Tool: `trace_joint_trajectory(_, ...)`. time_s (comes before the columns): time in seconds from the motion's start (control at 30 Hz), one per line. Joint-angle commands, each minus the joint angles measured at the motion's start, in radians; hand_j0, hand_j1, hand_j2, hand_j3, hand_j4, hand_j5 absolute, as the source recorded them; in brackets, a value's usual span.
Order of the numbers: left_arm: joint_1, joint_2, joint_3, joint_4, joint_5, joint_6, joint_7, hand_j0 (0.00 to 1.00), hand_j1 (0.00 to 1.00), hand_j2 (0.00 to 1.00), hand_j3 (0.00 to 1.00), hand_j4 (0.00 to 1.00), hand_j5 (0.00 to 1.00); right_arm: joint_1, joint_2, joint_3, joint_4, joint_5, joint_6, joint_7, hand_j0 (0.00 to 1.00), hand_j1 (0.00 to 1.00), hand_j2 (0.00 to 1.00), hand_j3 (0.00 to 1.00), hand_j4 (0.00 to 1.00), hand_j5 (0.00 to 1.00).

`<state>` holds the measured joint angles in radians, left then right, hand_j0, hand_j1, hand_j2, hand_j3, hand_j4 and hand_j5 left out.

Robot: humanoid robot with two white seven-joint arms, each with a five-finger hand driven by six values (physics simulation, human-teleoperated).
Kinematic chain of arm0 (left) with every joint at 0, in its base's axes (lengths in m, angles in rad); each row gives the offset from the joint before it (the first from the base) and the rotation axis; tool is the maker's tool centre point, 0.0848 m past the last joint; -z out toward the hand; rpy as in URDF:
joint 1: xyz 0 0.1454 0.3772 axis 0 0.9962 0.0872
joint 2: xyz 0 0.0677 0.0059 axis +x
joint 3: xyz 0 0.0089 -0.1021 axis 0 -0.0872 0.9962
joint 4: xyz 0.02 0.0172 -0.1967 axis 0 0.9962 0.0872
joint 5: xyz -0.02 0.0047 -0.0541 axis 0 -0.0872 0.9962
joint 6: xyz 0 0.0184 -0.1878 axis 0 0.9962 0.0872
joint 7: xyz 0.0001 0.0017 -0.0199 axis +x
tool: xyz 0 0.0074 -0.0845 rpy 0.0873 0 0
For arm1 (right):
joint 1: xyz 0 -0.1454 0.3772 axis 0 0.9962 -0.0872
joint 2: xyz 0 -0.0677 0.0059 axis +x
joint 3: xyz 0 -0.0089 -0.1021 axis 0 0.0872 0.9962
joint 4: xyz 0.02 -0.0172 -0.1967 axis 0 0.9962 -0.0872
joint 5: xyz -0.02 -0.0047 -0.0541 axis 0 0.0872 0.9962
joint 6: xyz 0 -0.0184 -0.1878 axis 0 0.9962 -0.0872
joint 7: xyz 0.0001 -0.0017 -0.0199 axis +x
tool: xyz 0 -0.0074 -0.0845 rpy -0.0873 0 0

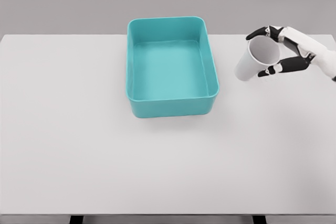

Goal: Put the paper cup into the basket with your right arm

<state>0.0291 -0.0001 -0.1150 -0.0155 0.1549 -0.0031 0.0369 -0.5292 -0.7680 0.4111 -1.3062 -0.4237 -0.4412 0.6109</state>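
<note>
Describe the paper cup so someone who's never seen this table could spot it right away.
Start at the teal basket in the middle of the white table, then look right. The paper cup is white, tilted, gripped by the right hand, outside the basket.

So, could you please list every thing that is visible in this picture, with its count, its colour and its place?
table: one, white, fills most of the view
basket: one, teal, empty, on the table, slightly left of centre toward the far side
paper cup: one, white, tilted with its opening up and to the right, right of the basket, in the hand's grasp
right hand: one, white with black fingers, at the right edge, fingers closed around the cup's rim
</note>
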Motion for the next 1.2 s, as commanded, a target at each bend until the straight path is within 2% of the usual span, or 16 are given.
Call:
trace_joint_trajectory(0.0,0.000,0.000,0.000,0.000,0.000,0.000,0.000,1.00,1.00,1.00,1.00,1.00,1.00,0.000,0.036,-0.006,-0.001,-0.007,0.003,0.000,0.69,0.69,0.69,0.69,0.69,0.69)
trace_joint_trajectory(0.1,0.000,0.000,0.000,0.000,0.000,0.000,0.000,1.00,1.00,1.00,1.00,1.00,1.00,-0.015,0.067,-0.006,0.001,-0.007,0.009,0.000,0.67,0.67,0.67,0.67,0.67,0.67)
trace_joint_trajectory(0.13,0.000,0.000,0.000,0.000,0.000,0.000,0.000,1.00,1.00,1.00,1.00,1.00,1.00,-0.020,0.073,-0.005,0.002,-0.007,0.012,0.000,0.62,0.62,0.62,0.62,0.62,0.62)
trace_joint_trajectory(0.3,0.000,0.000,0.000,0.000,0.000,0.000,0.000,1.00,1.00,1.00,1.00,1.00,1.00,-0.054,0.121,-0.005,0.010,-0.004,0.013,0.000,0.62,0.62,0.62,0.62,0.62,0.62)
trace_joint_trajectory(0.47,0.000,0.000,0.000,0.000,0.000,0.000,0.000,1.00,1.00,1.00,1.00,1.00,1.00,-0.058,0.148,0.000,0.013,0.003,0.013,0.000,0.61,0.61,0.61,0.61,0.61,0.61)
trace_joint_trajectory(0.7,0.000,0.000,0.000,0.000,0.000,0.000,0.000,1.00,1.00,1.00,1.00,1.00,1.00,-0.106,0.237,0.014,0.079,0.042,0.013,0.000,0.61,0.61,0.61,0.61,0.61,0.61)
trace_joint_trajectory(0.83,0.000,0.000,0.000,0.000,0.000,0.000,0.000,1.00,1.00,1.00,1.00,1.00,1.00,-0.124,0.302,0.031,0.082,0.103,0.030,0.000,0.61,0.61,0.61,0.61,0.61,0.61)
trace_joint_trajectory(0.87,0.000,0.000,0.000,0.000,0.000,0.000,0.000,1.00,1.00,1.00,1.00,1.00,1.00,-0.129,0.319,0.032,0.102,0.123,0.030,0.000,0.61,0.61,0.61,0.61,0.61,0.61)
trace_joint_trajectory(1.07,0.000,0.000,0.000,0.000,0.000,0.000,0.000,1.00,1.00,1.00,1.00,1.00,1.00,-0.176,0.369,0.097,0.142,0.204,0.030,0.000,0.61,0.61,0.61,0.61,0.61,0.61)
trace_joint_trajectory(1.17,0.000,0.000,0.000,0.000,0.000,0.000,0.000,1.00,1.00,1.00,1.00,1.00,1.00,-0.203,0.377,0.104,0.140,0.327,0.064,0.000,0.61,0.61,0.61,0.61,0.61,0.61)
